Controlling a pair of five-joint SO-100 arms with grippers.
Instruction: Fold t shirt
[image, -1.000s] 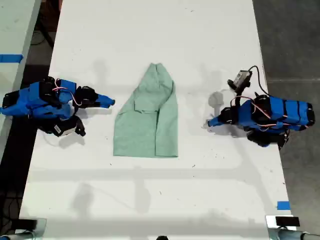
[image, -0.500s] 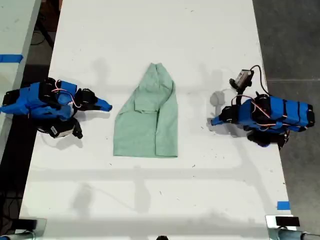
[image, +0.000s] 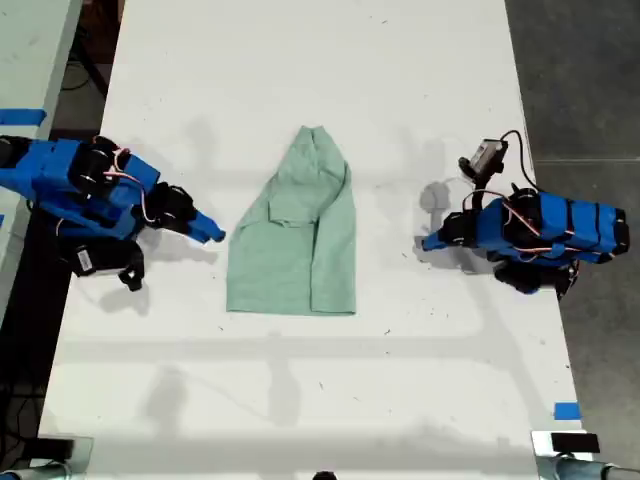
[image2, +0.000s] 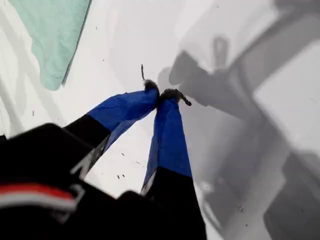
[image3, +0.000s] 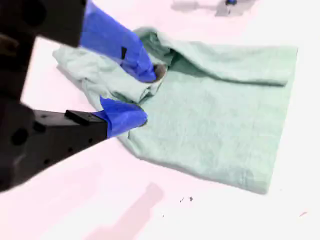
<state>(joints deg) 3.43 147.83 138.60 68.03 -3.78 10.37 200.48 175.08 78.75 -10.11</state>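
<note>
Right, starting at the exterior view's left: my second tool (image: 212, 231) sits low over the desk (image: 300, 60), its tip just beside the near edge of the t shirt (image: 295, 235). In its own wrist view the second tool (image3: 145, 96) is released, jaws parted with a clear gap and nothing between them, and it is aimed at the bunched, rumpled part of the cloth (image3: 225, 125). I read that as lining up to pinch an edge, since a spread jaw close to the fabric is what a grab needs. I cannot tell whether the lower jaw actually touches the cloth.

Moving to the middle: the t shirt lies flat on the desk between my two arms. It is pale mint, creased, narrow at the far end and wide at the near end, with one side already lapped over itself. So it looks part folded to me, not finished.

Over to the exterior view's right: my first tool (image: 428, 242) rests well apart from the shirt, pointing toward it. Its wrist view shows the tool (image2: 162, 95) clenched, tips meeting on nothing, with the shirt (image2: 50, 30) only at the picture's corner. It seems parked clear so the cloth stays free.
</note>
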